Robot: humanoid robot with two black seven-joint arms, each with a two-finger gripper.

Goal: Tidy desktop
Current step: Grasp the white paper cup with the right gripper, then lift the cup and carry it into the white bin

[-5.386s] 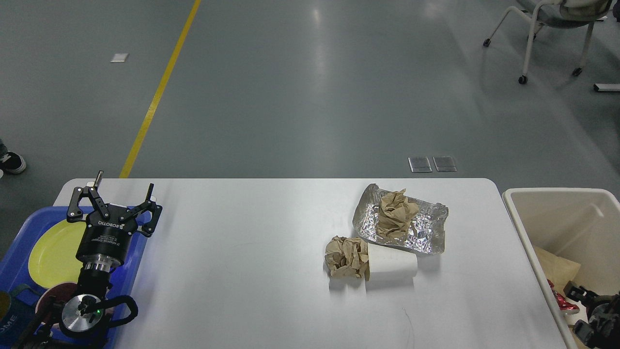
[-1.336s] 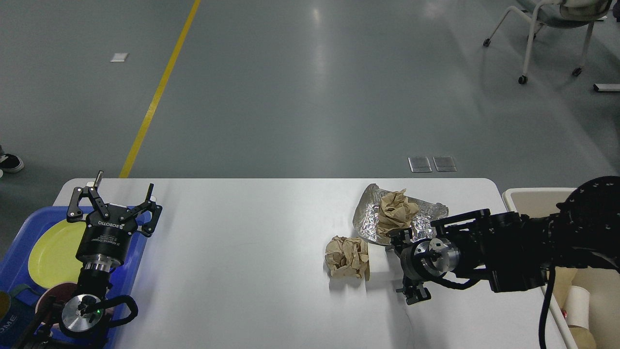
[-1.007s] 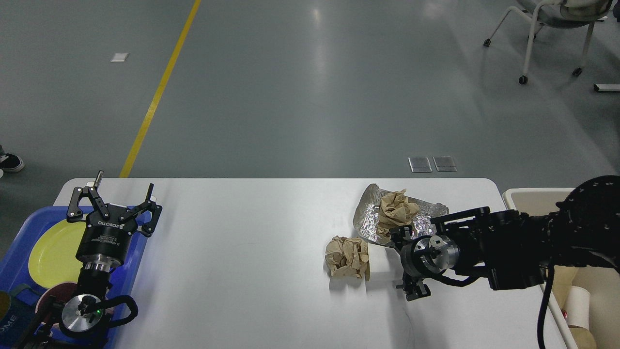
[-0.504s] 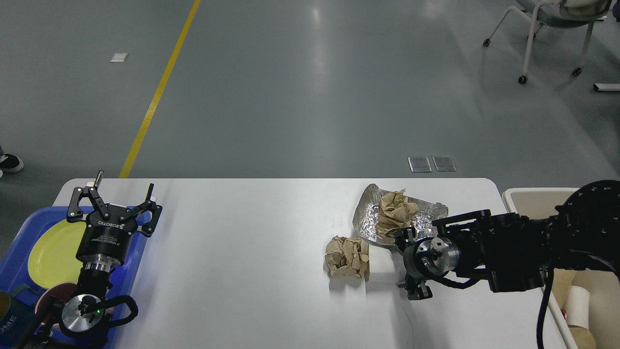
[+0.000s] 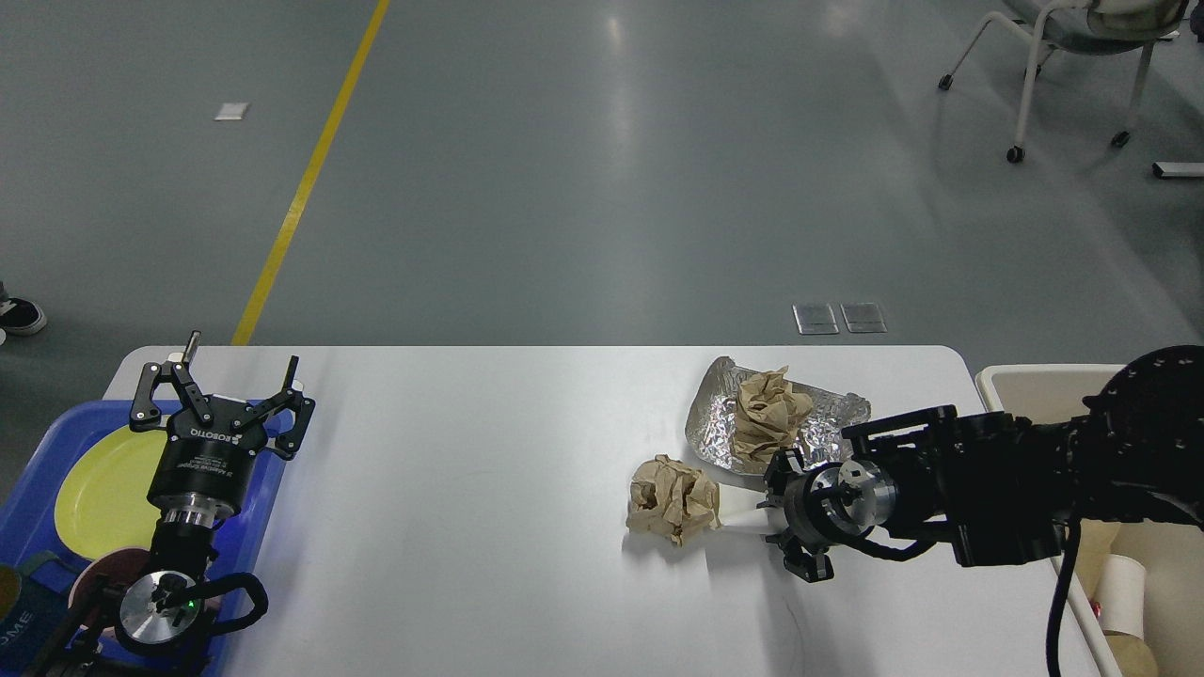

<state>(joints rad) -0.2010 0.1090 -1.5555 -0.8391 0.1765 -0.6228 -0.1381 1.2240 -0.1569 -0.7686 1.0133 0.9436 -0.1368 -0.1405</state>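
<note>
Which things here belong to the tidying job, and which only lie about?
Job: white desktop; white paper cup in right gripper; crumpled brown paper ball; silver foil tray holding brown paper; cream bin.
Lying about: chair; yellow floor line.

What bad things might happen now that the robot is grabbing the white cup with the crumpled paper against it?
The right gripper pinches the white paper cup until it looks squashed, so it might slip out. The crumpled brown paper ball lies against the cup's mouth and might get pushed across the white desktop. Swinging to the cream rectangular bin, the arm might bump the crinkled foil tray.
</note>
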